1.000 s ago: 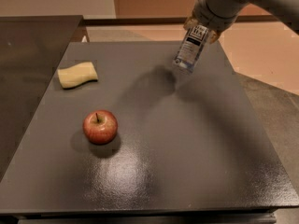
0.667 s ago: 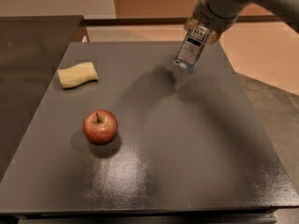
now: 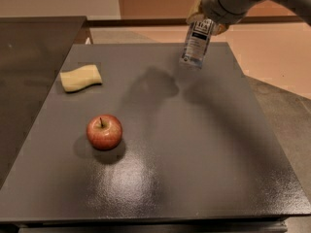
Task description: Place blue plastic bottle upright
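The blue plastic bottle (image 3: pixel 196 45) is clear with a pale label and dark print. It hangs nearly upright, base down and tilted slightly left, over the far right part of the dark grey table (image 3: pixel 194 144). My gripper (image 3: pixel 206 21) comes in from the top right and is shut on the bottle's upper end, so the cap is hidden. The bottle's base is close to the table top; I cannot tell whether it touches.
A red apple (image 3: pixel 104 131) stands on the table at the front left. A pale yellow sponge-like piece (image 3: pixel 80 77) lies at the far left. The table's right edge runs close to the bottle, with floor beyond it.
The gripper has turned a little, tipping the bottle more upright; the bottle sits perhaps a touch higher.
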`<action>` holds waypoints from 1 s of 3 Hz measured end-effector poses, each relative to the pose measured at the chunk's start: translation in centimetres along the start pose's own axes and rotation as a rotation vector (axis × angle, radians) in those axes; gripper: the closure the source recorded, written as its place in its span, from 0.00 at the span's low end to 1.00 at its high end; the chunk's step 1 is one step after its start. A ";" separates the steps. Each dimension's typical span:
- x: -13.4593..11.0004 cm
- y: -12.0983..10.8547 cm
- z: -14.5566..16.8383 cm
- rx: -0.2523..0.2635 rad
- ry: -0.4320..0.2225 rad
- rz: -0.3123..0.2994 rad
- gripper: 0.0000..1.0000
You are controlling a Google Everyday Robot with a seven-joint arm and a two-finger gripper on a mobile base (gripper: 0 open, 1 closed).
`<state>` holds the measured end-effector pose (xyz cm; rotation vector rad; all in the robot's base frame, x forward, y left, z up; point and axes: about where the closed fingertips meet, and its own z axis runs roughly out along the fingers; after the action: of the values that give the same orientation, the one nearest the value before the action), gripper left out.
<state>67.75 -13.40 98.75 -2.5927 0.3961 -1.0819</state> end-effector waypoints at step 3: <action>0.1 -3.5 0.4 0.266 0.201 -0.364 1.00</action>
<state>68.59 -10.21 99.88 -2.3772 -0.1793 -1.4122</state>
